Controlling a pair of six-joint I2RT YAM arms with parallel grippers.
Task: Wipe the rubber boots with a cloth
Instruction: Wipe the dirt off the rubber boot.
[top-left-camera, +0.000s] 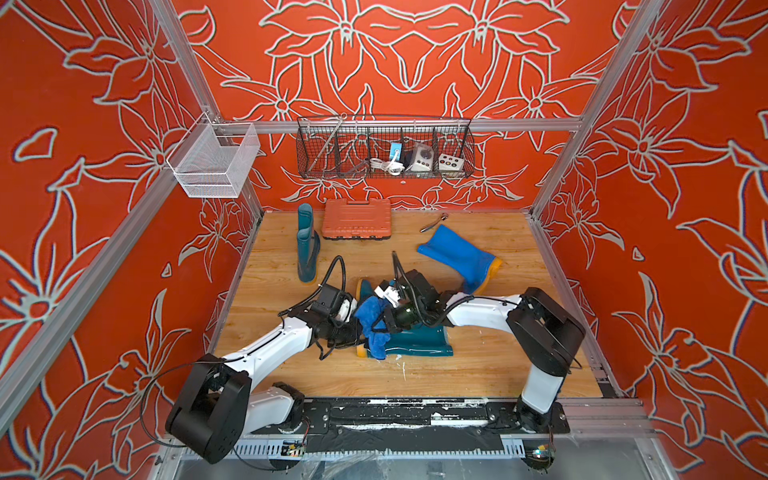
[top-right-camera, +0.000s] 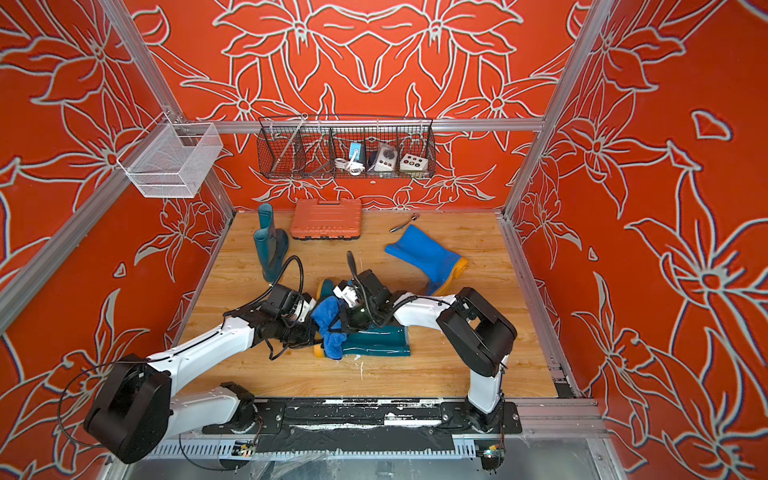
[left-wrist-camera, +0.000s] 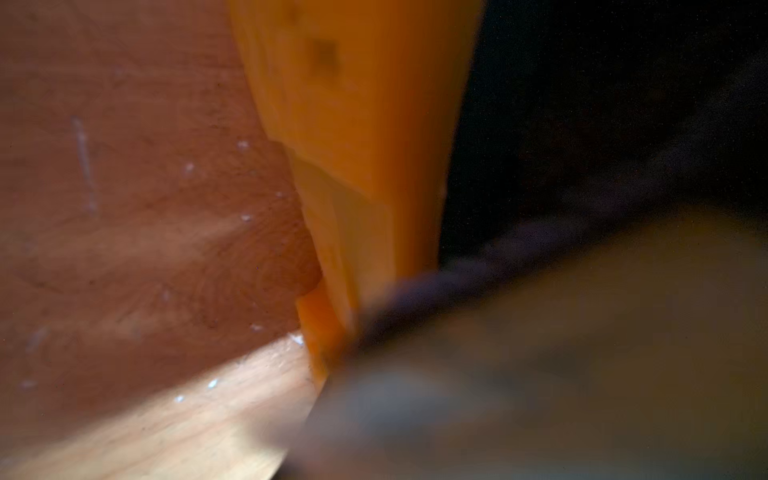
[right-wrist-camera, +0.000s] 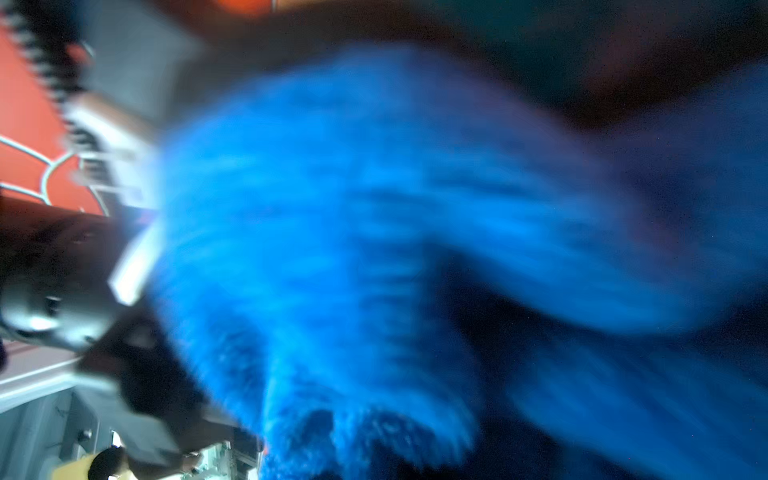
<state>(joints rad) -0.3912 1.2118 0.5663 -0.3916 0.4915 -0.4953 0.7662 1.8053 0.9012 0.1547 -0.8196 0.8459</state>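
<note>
One fuzzy blue cloth (top-left-camera: 371, 316) lay bunched over the foot of a glossy dark teal boot (top-left-camera: 419, 343), flat at centre, yellow sole (left-wrist-camera: 357, 104) facing left. Right gripper (top-left-camera: 384, 322) pinched shut on the cloth; left gripper (top-left-camera: 356, 336) sat at that sole, jaws hidden, couldn't tell. Far left, another teal boot (top-left-camera: 306, 253) stood upright; far right, the bright blue boot (top-left-camera: 457, 255) lay sideways.

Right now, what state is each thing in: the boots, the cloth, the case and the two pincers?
Near teal boot: lying on its side.
Cloth: bunched over that boot's foot end.
Right pincer: shut on the cloth.
Left pincer: at that boot's sole; grip unclear.
Far teal boot: standing upright.
Bright blue boot: lying on its side.
Orange case: closed, flat.
</note>
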